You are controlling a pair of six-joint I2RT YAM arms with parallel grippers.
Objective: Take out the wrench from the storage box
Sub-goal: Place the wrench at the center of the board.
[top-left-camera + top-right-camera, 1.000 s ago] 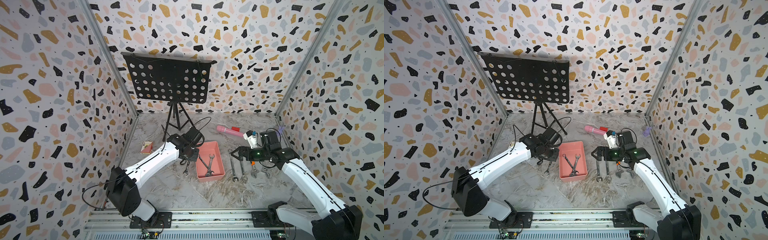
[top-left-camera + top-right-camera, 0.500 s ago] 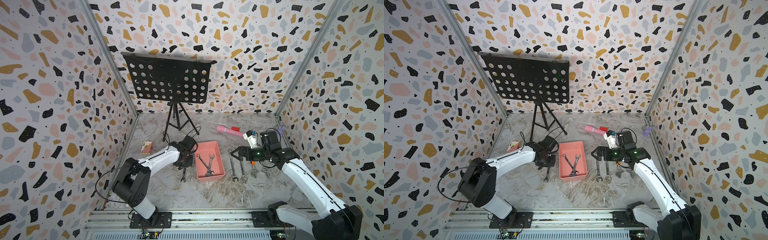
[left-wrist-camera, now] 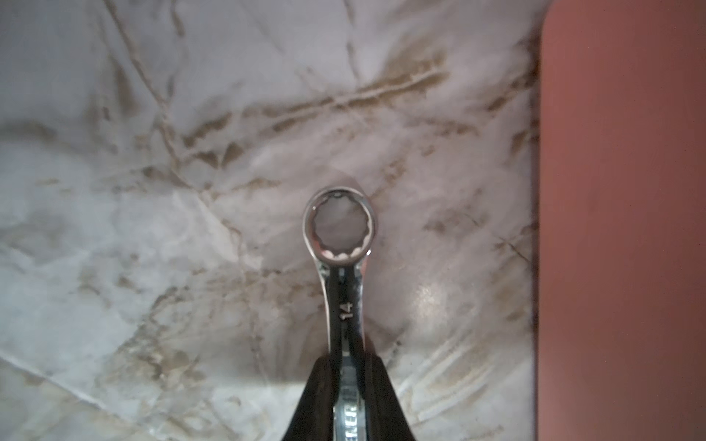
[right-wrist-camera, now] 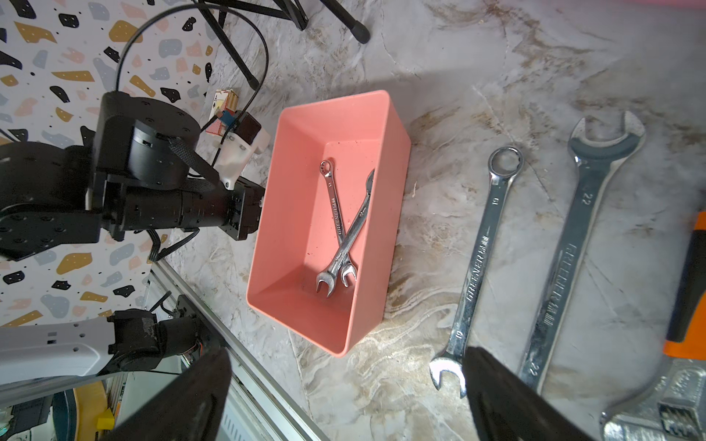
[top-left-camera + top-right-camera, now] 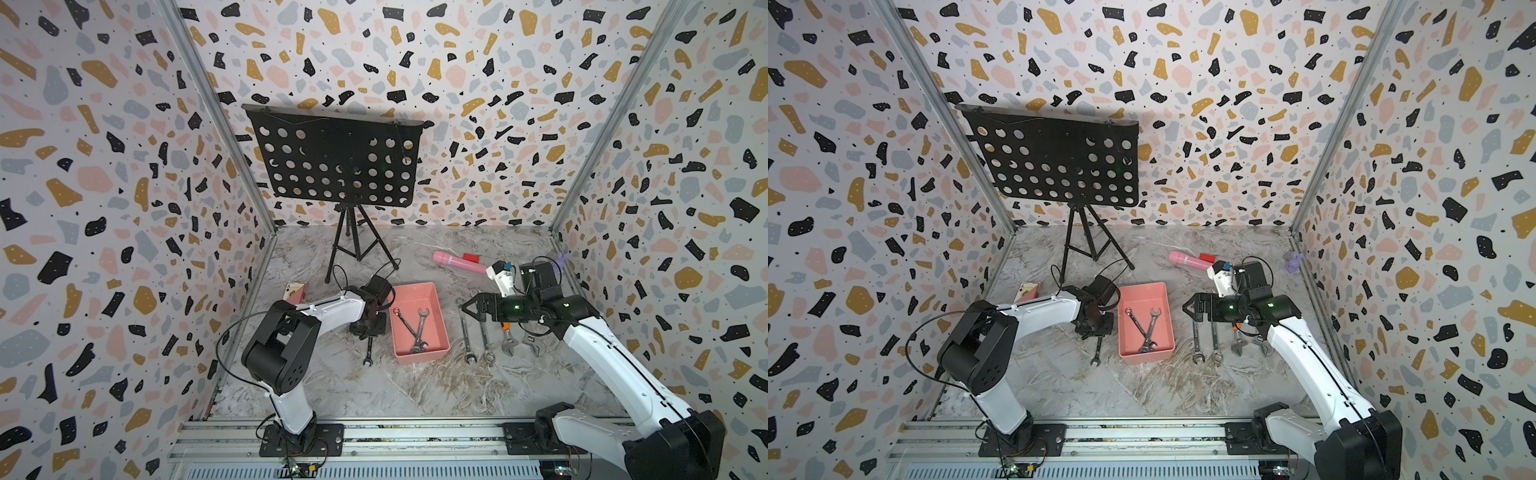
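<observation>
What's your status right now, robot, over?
Left gripper shut on wrench marked 14, outside storage box. Right gripper open, empty. Two crossed wrenches in box. Nothing blocking.

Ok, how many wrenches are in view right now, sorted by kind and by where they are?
Crossed wrenches in the box: 2
Held wrench in the left jaws, outside the box: 1
Plain wrenches on the table: 2
Adjustable wrenches on the table: 2
Total: 7
</observation>
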